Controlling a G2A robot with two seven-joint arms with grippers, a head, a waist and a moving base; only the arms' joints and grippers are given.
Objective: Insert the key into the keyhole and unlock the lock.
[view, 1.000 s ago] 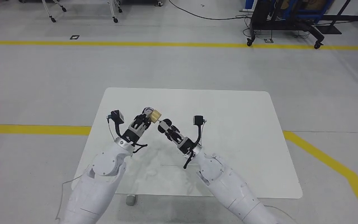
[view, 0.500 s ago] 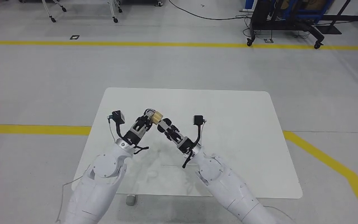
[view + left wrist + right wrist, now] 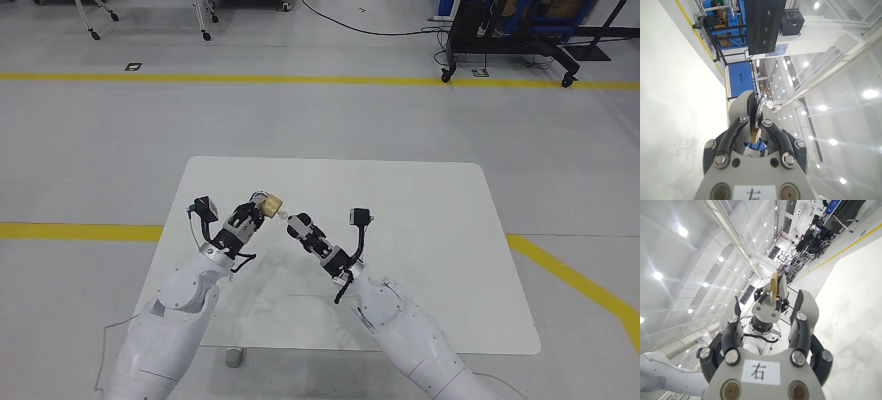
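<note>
**Holding the lock off the desk, right jaws empty**

From the top view we see both arms over the white desk, their tips facing each other and just apart. The left jaws are clamped on a brass lock, held in the air over the desk's left half. A pale piece juts from the lock toward the right jaws. We cannot tell from this height whether it is the key.

The right wrist view gives us what the top view cannot. The right jaws stand wide apart, with nothing between their fingers. Beyond them the lock shows edge-on in the left jaws, with a silver loop against its brass side.

The left wrist view shows us the grip from behind. The left jaws press on a thin silver disc, seen edge-on, and a brass block sits nearer the palm. We cannot say from this view which part of the lock the silver disc is, or whether it belongs to the key.
</note>
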